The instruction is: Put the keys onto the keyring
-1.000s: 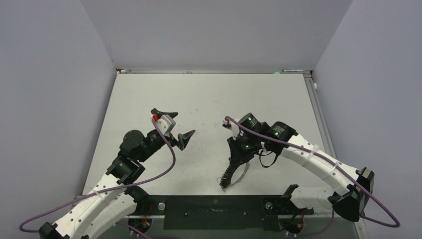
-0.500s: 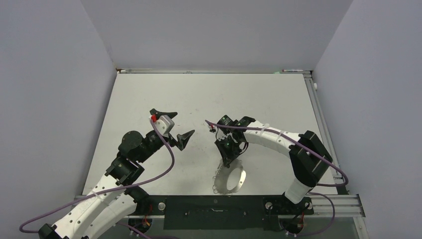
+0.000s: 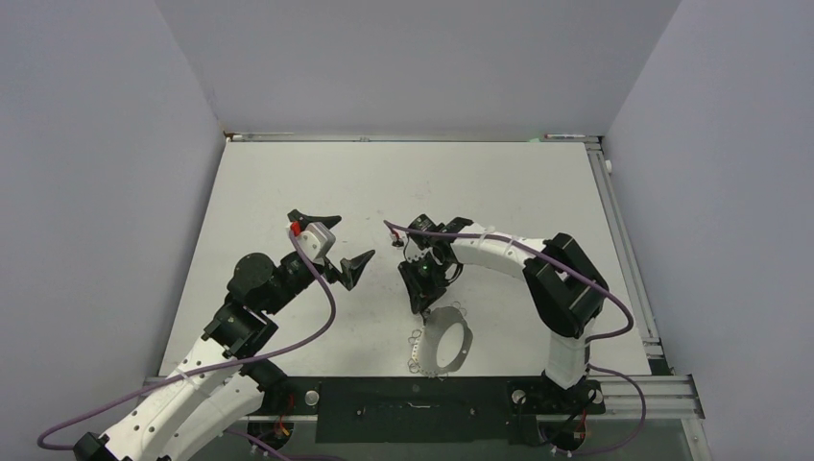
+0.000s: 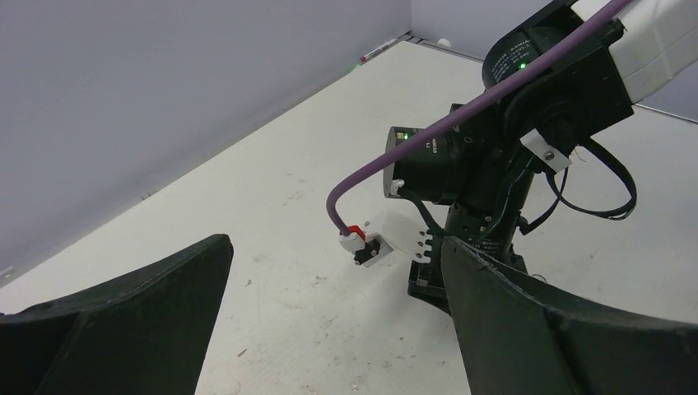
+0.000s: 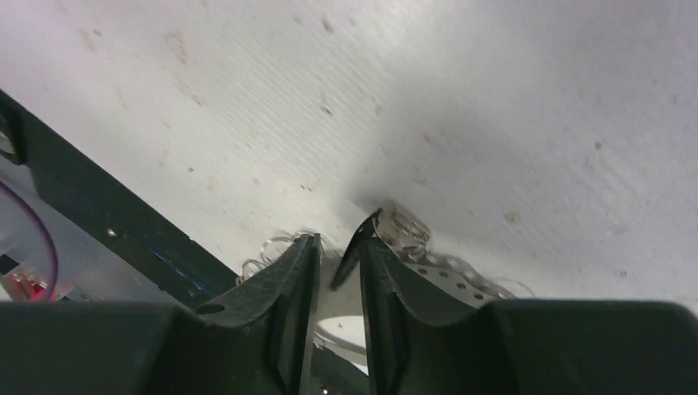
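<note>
The table (image 3: 403, 182) is carrying everything, and two arms are reaching over it from the near edge. The left gripper (image 3: 336, 240) is hanging above the left half of the board with its jaws standing wide and nothing between them. The right gripper (image 5: 340, 240) is pointing down at the board, its tips sitting at the far rim of the keyring (image 3: 469, 344), with only a slim gap showing between its jaws. Whether the rim is lying inside that gap, I cannot tell.

The keyring is lying flat on the table near the front edge, just beside the right gripper and well apart from the left one. It is looking like thin, light, flat metal: likely sliding on the smooth board and swinging if lifted. A bare stretch of rim between the small loops (image 5: 405, 230) is probably offering the steadiest hold.

Counting: one table, two arms, two grippers, one keyring. The loops are showing as many, too small to count. The keys are not showing clearly in any view.
</note>
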Motion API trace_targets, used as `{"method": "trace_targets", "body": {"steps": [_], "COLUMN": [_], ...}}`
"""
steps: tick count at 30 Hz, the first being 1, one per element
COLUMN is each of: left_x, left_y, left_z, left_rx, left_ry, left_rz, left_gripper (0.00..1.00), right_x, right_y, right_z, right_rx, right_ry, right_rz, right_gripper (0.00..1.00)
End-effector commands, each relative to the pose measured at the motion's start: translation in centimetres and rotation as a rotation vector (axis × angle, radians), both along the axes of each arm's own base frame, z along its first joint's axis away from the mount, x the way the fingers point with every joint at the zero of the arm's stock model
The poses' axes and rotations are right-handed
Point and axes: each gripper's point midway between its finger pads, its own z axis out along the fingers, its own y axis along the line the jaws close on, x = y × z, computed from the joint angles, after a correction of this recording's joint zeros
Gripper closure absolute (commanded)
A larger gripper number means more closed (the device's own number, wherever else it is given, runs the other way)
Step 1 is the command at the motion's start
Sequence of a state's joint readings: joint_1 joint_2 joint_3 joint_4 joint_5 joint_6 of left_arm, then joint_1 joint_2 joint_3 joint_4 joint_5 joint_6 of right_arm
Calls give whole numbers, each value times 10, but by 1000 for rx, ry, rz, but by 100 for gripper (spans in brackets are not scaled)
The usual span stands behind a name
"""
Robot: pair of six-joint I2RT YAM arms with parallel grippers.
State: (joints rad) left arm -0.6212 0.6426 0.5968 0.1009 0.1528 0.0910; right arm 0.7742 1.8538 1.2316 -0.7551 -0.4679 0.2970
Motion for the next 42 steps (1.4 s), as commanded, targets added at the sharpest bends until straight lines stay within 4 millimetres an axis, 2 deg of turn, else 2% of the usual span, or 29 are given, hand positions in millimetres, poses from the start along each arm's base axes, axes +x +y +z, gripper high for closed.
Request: {"method": "trace_targets", "body": {"steps": [1,3,6,8,11,16,18,24,26,28,30,33,37,42], "left_x": [-2,-1,0,-1,-1,-1,-1,-2,-2,-2,-2,-3,-5,-7], "left_y": [3,3,3,3,3,3,2,3,3,2,2,1,1,0], "left_z": [29,29,27,27,27,28,27,27,27,27,27,27,27,29], "left_rx": [-35,-33,-29,-27,-27,-27,-26,-22,-22,-20,-20,-19,-17,-15], "left_ry": [-63,-62,-59,-61,-63,-65,-64,-69,-69,-67,-67,-69,-73,-81], "left_rz": [11,13,17,18,19,16,14,19,19,16,13,11,11,8], "left_gripper": [4,4,4,4,4,4,4,4,4,4,4,4,4,4], "right_x": [29,35,42,46,54,60,50,27,17,7,4,0,1,12], "right_y": [43,50,54,56,53,26,13,-22,-21,-20,-21,-16,-13,-16], "right_z": [18,11,10,20,45,75,68,40,36,32,27,22,15,9], "right_rx": [189,222,239,274,323,285,242,85,77,55,7,-35,-100,-180], "right_ry": [-34,-10,-19,-65,-187,-539,-600,-593,-590,-589,-607,-625,-664,-725], "right_rz": [-43,-66,-86,-92,-113,-197,-230,-374,-387,-384,-398,-383,-356,-337], "right_gripper": [69,60,57,56,56,55,55,55,54,49,45,44,48,57]}}
